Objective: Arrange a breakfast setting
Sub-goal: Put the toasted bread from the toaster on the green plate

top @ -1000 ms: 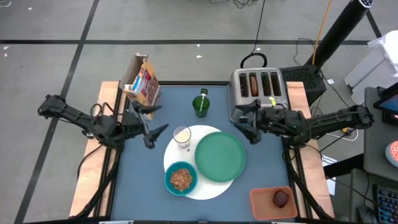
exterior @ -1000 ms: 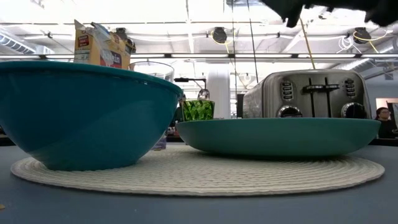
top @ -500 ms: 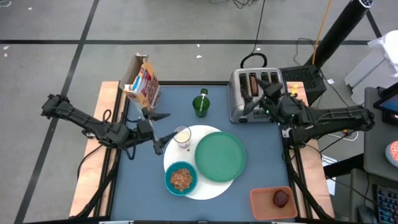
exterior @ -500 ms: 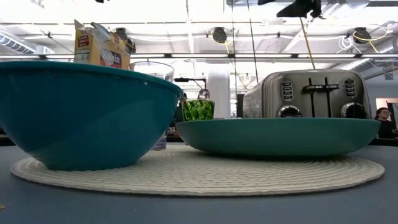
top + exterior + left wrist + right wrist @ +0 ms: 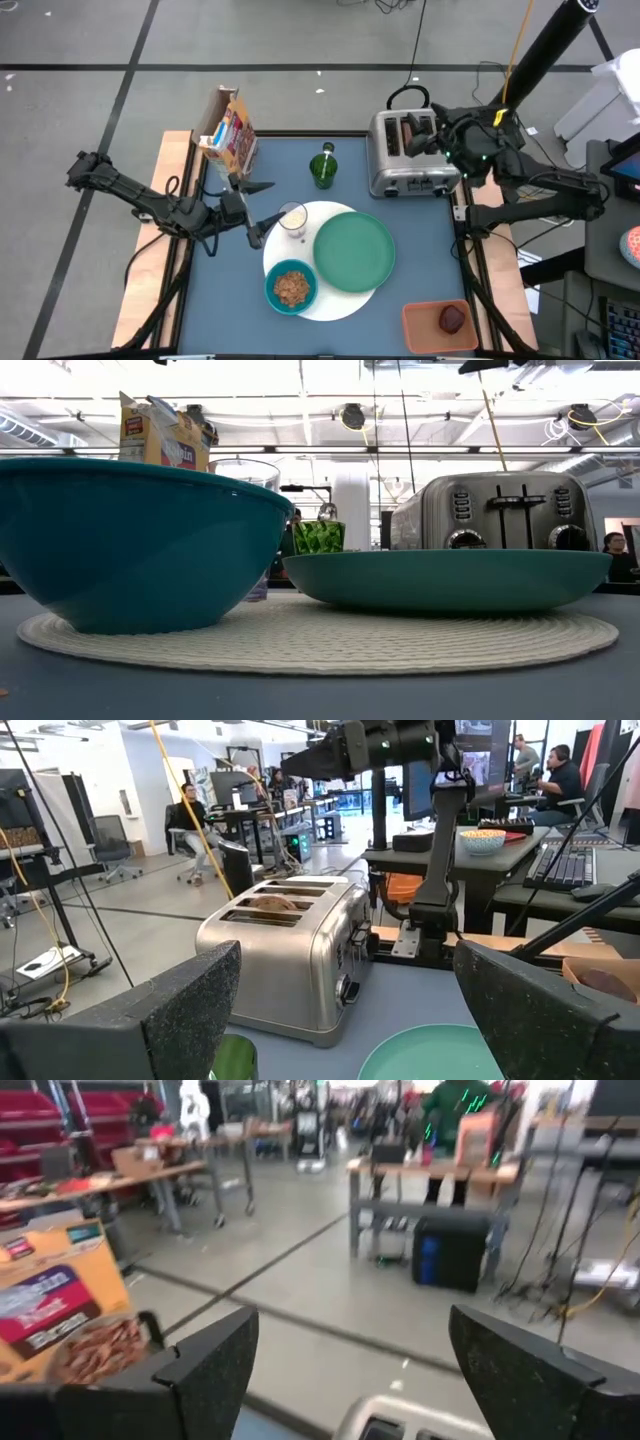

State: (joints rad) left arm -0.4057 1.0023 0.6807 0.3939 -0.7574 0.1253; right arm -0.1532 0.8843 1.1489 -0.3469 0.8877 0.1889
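Observation:
The white round disc [image 5: 333,300] lies on the table and carries the green plate [image 5: 354,252], the teal bowl [image 5: 291,287] of cereal and the milk glass [image 5: 292,217]. The brown bagel [image 5: 409,128] sticks up from a slot of the silver toaster [image 5: 412,165]. The dark-red fruit [image 5: 452,318] lies in an orange tray. A spoon stands in the green glass. My left gripper [image 5: 262,210] is open and empty just left of the milk glass. My right gripper [image 5: 424,137] is open and empty above the toaster's slots.
A cereal box [image 5: 228,130] stands at the far left corner and a green glass [image 5: 323,167] stands left of the toaster. The orange tray [image 5: 438,340] sits at the near right corner. People sit at desks in the room behind [image 5: 190,815].
My right gripper has gone up and toward the table's far edge, from in front of the toaster to above its slots. My left gripper has moved a little toward the milk glass, then kept still.

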